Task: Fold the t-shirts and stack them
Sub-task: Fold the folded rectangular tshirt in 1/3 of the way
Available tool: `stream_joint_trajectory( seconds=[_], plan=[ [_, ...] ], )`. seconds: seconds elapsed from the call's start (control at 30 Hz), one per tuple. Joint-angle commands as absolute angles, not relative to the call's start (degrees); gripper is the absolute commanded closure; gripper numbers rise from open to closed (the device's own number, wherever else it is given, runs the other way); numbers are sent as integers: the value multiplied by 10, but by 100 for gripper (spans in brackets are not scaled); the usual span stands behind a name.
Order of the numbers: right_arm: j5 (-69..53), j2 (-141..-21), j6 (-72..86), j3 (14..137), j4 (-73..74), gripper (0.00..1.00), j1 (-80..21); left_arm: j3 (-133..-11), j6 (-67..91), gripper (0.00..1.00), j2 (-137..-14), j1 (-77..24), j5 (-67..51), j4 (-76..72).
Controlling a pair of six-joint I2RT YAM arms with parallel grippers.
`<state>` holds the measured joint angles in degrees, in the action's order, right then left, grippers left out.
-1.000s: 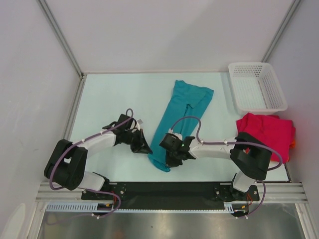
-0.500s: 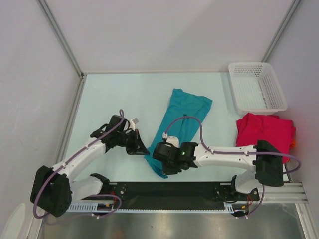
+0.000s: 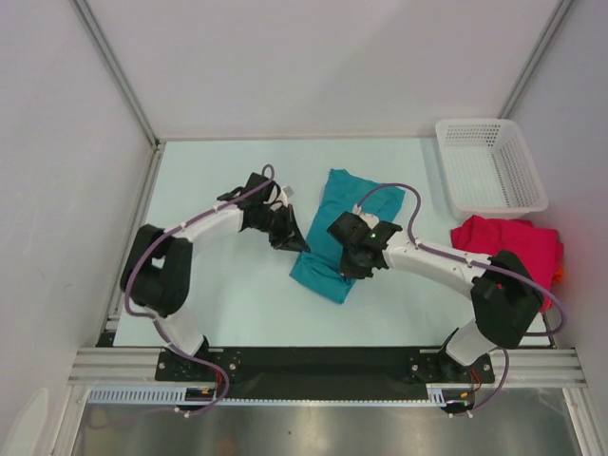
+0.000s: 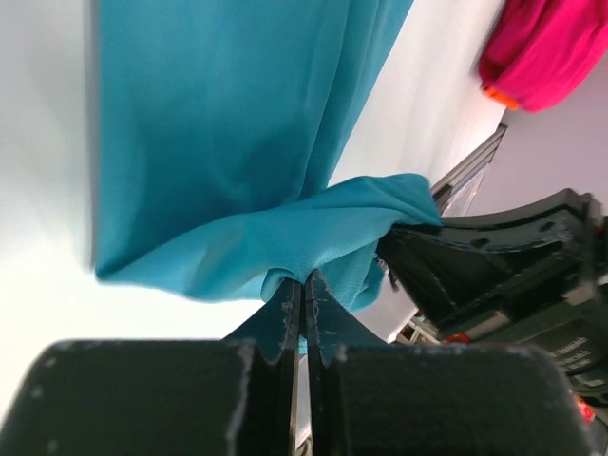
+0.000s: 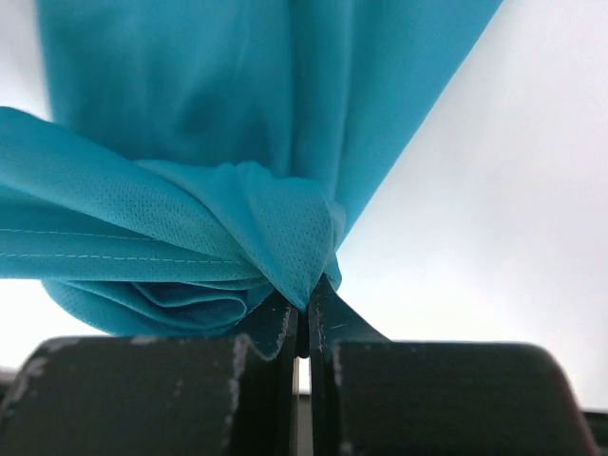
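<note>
The teal t-shirt (image 3: 344, 201) lies folded lengthwise at the table's middle, its near end doubled back over itself. My left gripper (image 3: 290, 239) is shut on its left near corner; the pinched teal cloth (image 4: 313, 242) shows in the left wrist view. My right gripper (image 3: 353, 263) is shut on its right near corner, and the bunched teal cloth (image 5: 275, 228) shows in the right wrist view. The crimson-pink t-shirt (image 3: 508, 249) lies folded at the right, also in the left wrist view (image 4: 546, 47). An orange t-shirt edge (image 3: 558, 275) peeks from under it.
A white mesh basket (image 3: 490, 166) stands at the back right, just behind the crimson-pink shirt. The enclosure's walls ring the pale table (image 3: 218, 180). The black rail (image 3: 313, 366) with the arm bases runs along the near edge.
Both grippers have carried the teal shirt's near end away from the bases toward the far end, doubling the long strip over itself. The shirt now looks somewhat shorter.
</note>
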<state>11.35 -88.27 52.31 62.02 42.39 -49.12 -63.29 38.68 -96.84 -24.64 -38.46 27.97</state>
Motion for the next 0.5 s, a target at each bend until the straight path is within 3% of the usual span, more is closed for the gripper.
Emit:
stream_joint_trajectory(
  seconds=[0.0, 0.47],
  plan=[
    [142, -938, 449, 650, 438, 100, -440, -756, 363, 96, -1061, -243, -392, 282],
    [164, -1026, 377, 736, 429, 100, -346, -897, 362, 90, -1189, -234, -403, 319]
  ],
)
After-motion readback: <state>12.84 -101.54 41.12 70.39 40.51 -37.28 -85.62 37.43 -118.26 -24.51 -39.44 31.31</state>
